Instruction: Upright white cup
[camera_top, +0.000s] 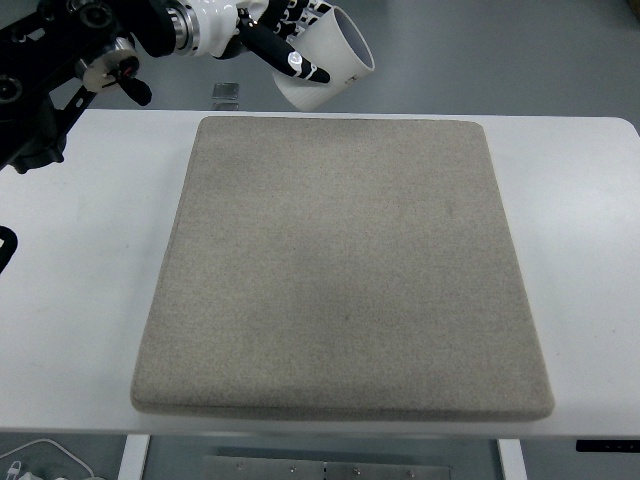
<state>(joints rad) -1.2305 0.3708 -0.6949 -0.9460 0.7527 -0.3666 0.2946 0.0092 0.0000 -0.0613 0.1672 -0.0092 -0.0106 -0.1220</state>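
White cup (325, 62): held aloft beyond the desk's (590, 220) far edge, above the grey mat (340, 270), mouth tilted up-right. Left hand (280, 40): fingers wrapped round the cup's wall, a grip suited to turning it upright before setting down.

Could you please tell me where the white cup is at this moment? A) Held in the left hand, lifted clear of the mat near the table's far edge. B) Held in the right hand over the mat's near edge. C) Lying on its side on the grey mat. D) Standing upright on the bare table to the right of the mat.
A: the left hand grips the white cup tilted, above and beyond the far edge of the grey mat, touching neither mat nor table.
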